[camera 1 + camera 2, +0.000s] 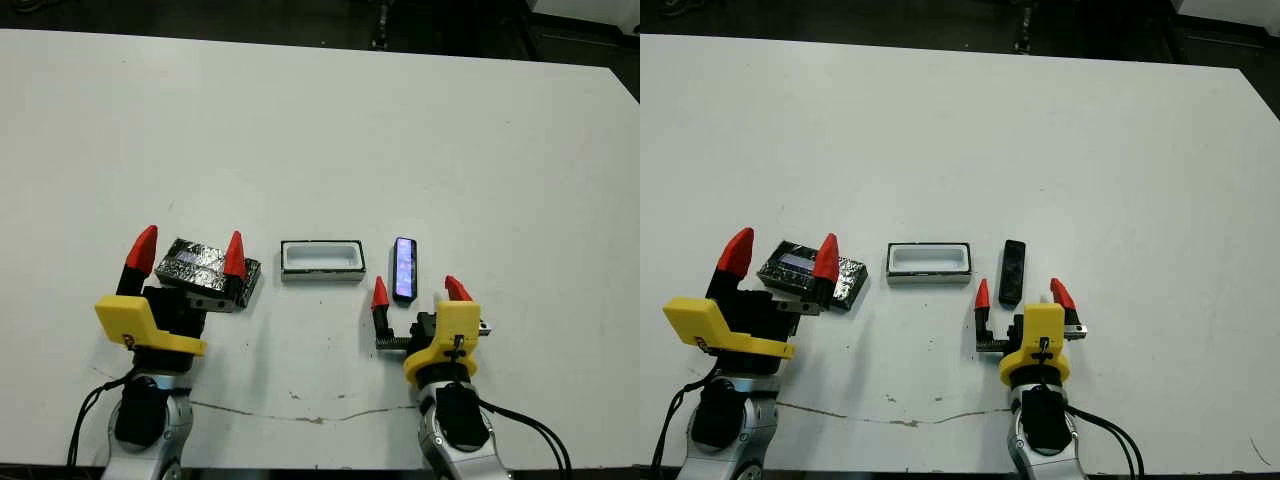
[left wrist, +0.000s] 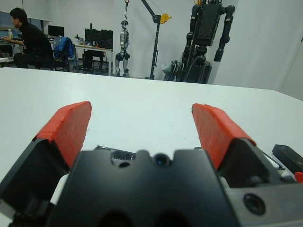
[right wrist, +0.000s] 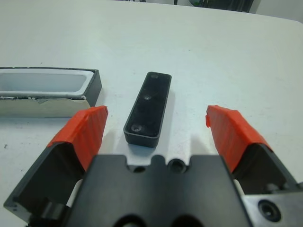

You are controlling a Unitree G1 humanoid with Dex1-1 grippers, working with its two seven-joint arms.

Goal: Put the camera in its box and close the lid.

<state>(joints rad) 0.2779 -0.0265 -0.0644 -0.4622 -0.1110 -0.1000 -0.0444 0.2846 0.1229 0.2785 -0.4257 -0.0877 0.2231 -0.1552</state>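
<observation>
Just beyond the splayed right pincer (image 1: 417,290), slim glossy bar-shaped camera (image 1: 404,268); left pincer (image 1: 188,254) equally splayed.

Two head views look steeply down on the white surface (image 1: 320,130) from above. Each wrist view sits low, facing forward. Right wrist and head views share the slim black bar camera (image 3: 147,108).

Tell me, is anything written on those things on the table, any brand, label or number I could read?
None can be read.
The lid: a pale stripe on top, no legible letters.
The camera: plain black, no print shows.
The box: white lining, no markings visible.
</observation>
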